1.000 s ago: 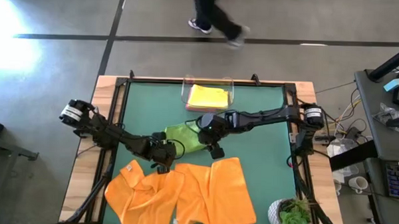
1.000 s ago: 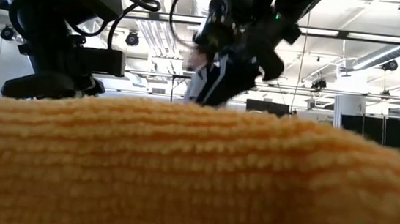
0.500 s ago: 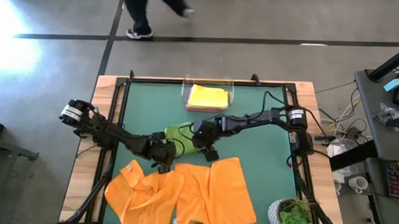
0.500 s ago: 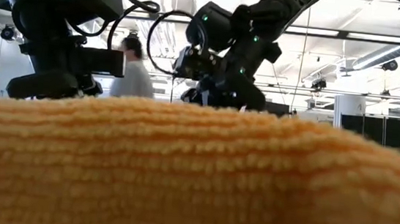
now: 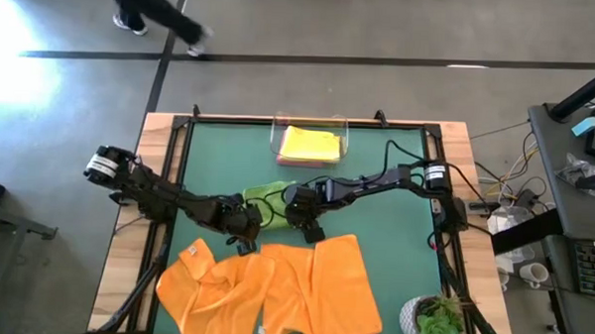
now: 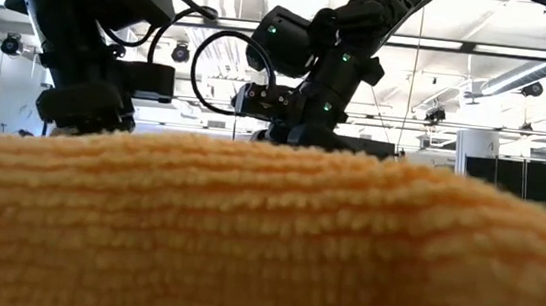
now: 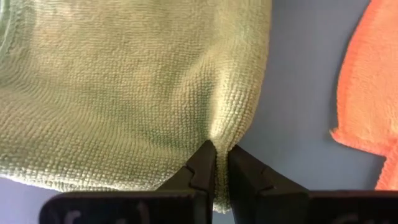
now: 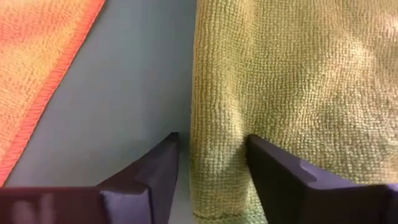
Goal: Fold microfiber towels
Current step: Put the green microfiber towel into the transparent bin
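Green towel (image 7: 124, 93) edge sits between both tools' fingers.

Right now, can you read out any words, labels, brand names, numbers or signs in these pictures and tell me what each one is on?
None can be read.
The green towel and the yellow towel in the clear tray are plain, with no visible tag.
Both arms show no legible marking.
Items on the desk beside the table are too small to read.

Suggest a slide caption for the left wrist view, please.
Left tool shut, pinching the green towel's edge; orange towel alongside.
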Motion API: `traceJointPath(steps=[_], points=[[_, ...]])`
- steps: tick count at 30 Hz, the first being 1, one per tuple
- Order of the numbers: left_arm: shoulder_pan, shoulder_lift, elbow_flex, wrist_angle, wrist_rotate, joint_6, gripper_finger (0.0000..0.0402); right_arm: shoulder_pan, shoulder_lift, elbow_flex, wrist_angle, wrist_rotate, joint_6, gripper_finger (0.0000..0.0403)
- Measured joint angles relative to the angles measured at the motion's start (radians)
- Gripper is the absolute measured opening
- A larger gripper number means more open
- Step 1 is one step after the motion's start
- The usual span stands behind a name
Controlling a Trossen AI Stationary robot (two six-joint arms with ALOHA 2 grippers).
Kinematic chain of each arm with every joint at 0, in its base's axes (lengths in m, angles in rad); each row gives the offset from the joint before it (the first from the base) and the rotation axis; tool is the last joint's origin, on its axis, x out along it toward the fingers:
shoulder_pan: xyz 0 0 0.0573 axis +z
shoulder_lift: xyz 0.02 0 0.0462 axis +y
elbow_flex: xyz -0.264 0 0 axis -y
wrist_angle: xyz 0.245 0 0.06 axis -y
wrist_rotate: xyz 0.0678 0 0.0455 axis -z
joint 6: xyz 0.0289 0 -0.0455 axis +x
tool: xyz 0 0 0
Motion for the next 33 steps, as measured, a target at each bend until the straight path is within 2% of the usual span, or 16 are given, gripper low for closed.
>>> traceJointPath(steps=[13, 26, 33], points=[[0.021, -0.005, 0.002, 0.006, 0.004, 0.002, 0.0015, 0.0, 0.0, -0.002, -0.004, 0.044, 0.062, 0.0016], [0.021, -0.007, 0.139, -0.011, 0.058, 0.139, 0.0015, 0.069, -0.162, -0.007, -0.226, 0.061, 0.328, 0.0013], [0.021, -0.007, 0.227, -0.029, 0.02, 0.265, 0.0015, 0.13, -0.281, -0.006, -0.323, 0.147, 0.483, 0.0012]])
